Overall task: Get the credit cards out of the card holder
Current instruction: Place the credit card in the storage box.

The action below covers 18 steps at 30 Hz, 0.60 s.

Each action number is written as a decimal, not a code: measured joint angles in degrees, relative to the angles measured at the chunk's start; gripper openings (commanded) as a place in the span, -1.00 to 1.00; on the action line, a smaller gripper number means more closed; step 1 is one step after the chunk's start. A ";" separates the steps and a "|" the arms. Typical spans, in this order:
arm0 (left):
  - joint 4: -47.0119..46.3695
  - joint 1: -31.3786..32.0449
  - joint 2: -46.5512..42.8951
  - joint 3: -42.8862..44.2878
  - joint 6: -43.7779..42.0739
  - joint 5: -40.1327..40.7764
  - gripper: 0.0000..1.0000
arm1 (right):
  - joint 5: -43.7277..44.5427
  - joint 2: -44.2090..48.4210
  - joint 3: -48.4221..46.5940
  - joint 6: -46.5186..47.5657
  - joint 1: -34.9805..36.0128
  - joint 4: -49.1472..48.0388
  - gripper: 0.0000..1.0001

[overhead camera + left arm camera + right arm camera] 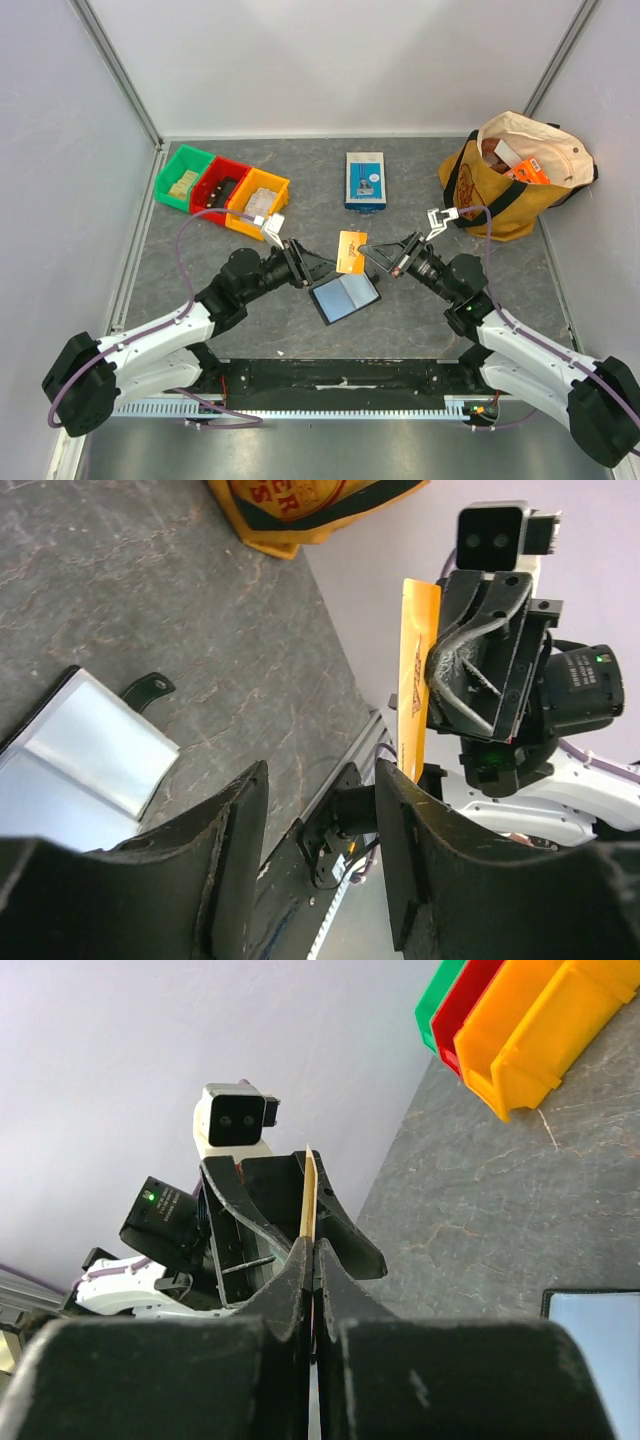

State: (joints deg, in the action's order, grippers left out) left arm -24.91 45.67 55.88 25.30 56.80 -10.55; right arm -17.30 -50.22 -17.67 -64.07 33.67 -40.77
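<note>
An orange credit card (351, 252) hangs on edge above the table, pinched by my right gripper (370, 252), which is shut on it. In the right wrist view the card (308, 1195) rises from between the closed jaws of that gripper (312, 1248). My left gripper (328, 263) faces it from the left, open, its jaws just short of the card's far edge without gripping it. In the left wrist view the card (418, 680) stands beyond that open gripper (320, 775). The card holder (345, 297) lies open and flat below, its bluish-grey inside (90, 750) showing.
Green, red and orange bins (222, 188) stand at the back left. A blue-and-white box (365, 180) sits at the back middle. A yellow tote bag (510, 180) with items inside fills the back right corner. White walls enclose the table.
</note>
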 measured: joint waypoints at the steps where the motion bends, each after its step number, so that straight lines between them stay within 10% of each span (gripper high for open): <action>1: -0.81 0.02 0.00 -0.13 0.20 -0.20 0.03 | 0.33 -0.24 0.02 -0.26 0.31 -0.55 -1.00; 18: -8.41 0.48 -8.20 -9.29 5.20 4.11 0.08 | 4.35 2.73 1.27 -0.35 1.42 -2.97 -1.00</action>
State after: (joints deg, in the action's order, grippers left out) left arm -33.32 46.15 47.68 16.01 62.00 -6.44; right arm -12.95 -47.48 -16.40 -64.42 35.09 -43.75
